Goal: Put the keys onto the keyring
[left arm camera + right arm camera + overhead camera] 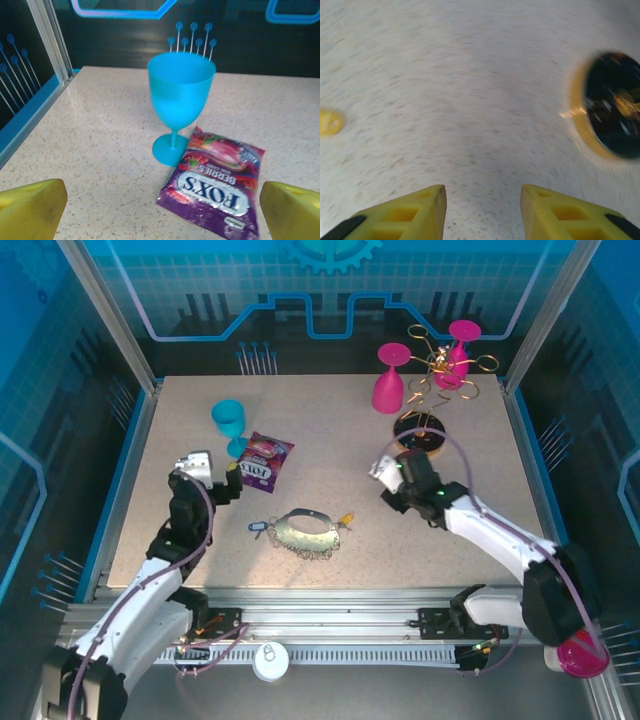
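The keyring [308, 532], a broad metal crescent fringed with small chain links, lies flat near the table's front middle. A key with a blue head [259, 528] lies at its left end and a key with a yellow-orange head [345, 520] at its right end. That yellow head [329, 121] shows blurred at the left of the right wrist view. My left gripper [228, 480] [160, 220] hovers wide open up and to the left of the ring, facing the snack bag. My right gripper [382, 476] [482, 200] is open over bare table up and to the right of the ring, holding nothing.
A blue goblet [229, 420] [181, 95] stands by a purple snack bag [263, 460] [215, 182] at the left. A gold wire rack with a round dark base [420, 435] [612, 105] and two pink goblets [390, 390] stand back right.
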`<state>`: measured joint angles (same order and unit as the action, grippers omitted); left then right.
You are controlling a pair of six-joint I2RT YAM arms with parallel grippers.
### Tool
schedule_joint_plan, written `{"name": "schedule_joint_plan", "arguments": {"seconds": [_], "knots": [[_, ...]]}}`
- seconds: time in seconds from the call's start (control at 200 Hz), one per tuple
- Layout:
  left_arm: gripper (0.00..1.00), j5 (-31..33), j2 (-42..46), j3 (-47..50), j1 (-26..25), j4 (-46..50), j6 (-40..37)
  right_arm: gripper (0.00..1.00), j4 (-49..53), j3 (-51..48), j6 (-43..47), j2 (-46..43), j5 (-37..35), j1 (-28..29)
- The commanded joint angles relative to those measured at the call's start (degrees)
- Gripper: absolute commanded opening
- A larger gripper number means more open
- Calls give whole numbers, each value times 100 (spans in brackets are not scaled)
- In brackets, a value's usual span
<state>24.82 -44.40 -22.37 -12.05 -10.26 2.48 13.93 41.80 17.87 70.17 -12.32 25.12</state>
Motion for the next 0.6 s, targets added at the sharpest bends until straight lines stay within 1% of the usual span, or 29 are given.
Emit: {"name": "schedule_joint_plan", "arguments": {"seconds": [0.0, 0.09, 0.17, 0.28, 0.32, 0.385, 0.41, 0.46, 0.495, 0.525, 0.55, 0.595], "knots": [[99, -718, -465, 286, 440, -1063, -34, 45, -1504, -723, -1496, -265, 470, -649], [99, -898, -1037, 384, 744, -1673, 59, 45, -2177, -1032, -1523, -275, 403, -1003], [99, -1189, -1622, 397, 918, -2228, 24, 44, -2888, -1261, -1477, -146, 711, -1329], [99, -1399, -2481, 330, 1068, -2987, -11, 45, -4580, -1668, -1399, 231, 1189, -1607], [99, -1463, -2795, 308, 1103, -3231, -49, 45, -4622, -1614, -1176, 393, 1228, -1610], [99, -1575, -3216, 299, 1141, -3615, -90, 45, -5253, -1727, -960, 712, 1207, -1618], [99, -1643, -3356, 308, 1153, -3736, -113, 46, -5365, -1758, -991, 796, 1189, -1646], [99, -1789, -3633, 344, 1168, -4001, -163, 46, -5492, -1795, -1039, 956, 1414, -1776], [99, -1892, -3786, 385, 1198, -4217, -135, 46, -5828, -1943, -1035, 1101, 1577, -1826], [99, -2055, -3904, 388, 1217, -4341, -149, 48, -6213, -2050, -1111, 1197, 1581, -1867], [99, -2211, -4022, 383, 1240, -4433, -187, 48, -6164, -2089, -1197, 1149, 1578, -1955], [99, -2482, -4300, 373, 1271, -4644, -245, 48, -6483, -2225, -1309, 1247, 1931, -2152]]}}
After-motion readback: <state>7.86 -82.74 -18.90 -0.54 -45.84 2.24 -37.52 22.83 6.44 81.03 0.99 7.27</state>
